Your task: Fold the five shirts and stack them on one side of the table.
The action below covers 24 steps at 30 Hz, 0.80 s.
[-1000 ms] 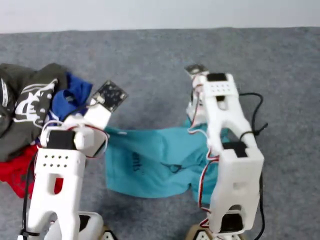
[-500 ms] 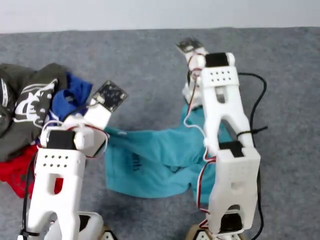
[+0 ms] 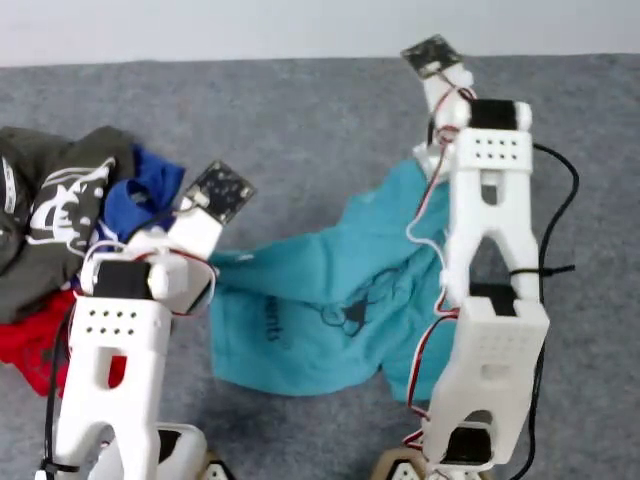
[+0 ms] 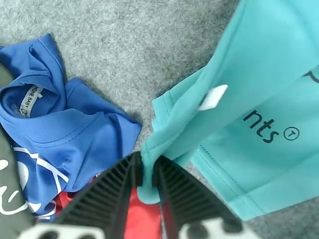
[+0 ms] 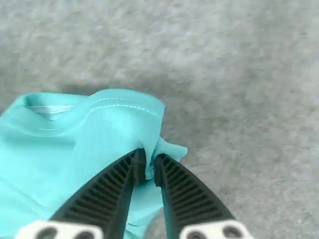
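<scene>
While our left gripper and right gripper each clamp an edge of the teal shirt, we judge this the spreading step; laying it flat comes next.

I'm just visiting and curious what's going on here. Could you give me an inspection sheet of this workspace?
Surface: grey felt-like table cover.
Job's things: teal cotton shirt spread mid-table; dark olive printed shirt, blue shirt and red shirt heaped together.
Clutter: nothing seen.
Grippers: left claw and right claw each shut on the teal shirt's edge.
Cables: black cable loops beside the right arm.
Surroundings: pale wall behind.
</scene>
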Available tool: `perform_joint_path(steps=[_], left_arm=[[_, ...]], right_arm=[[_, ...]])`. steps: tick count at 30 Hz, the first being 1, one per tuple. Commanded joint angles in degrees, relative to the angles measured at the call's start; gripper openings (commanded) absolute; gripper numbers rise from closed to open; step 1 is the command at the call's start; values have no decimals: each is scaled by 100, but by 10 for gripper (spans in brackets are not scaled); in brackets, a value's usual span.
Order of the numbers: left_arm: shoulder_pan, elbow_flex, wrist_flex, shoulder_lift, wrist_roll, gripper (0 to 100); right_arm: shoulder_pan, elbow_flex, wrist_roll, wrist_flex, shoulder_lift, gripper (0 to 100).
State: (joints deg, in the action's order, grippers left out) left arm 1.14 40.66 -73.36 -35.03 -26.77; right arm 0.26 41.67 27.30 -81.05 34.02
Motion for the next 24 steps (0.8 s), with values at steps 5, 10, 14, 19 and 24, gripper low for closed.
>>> perform_joint_path(steps=[5, 10, 14, 19, 24], left_arm=[[0, -22, 105, -97, -26, 2], [-9, -22, 105, -97, -18, 2], [0, -22, 70, -97, -18, 2], [9, -22, 79, -97, -18, 2], [0, -22, 97, -97, -18, 2]], right_arm=[[-75, 220, 35, 154, -347, 9], [-549, 229, 35, -127, 154, 50], [-716, 510, -343, -646, 154, 217], [-453, 1398, -985, -875, 48, 313], [-286, 1873, -1029, -655, 321, 310]])
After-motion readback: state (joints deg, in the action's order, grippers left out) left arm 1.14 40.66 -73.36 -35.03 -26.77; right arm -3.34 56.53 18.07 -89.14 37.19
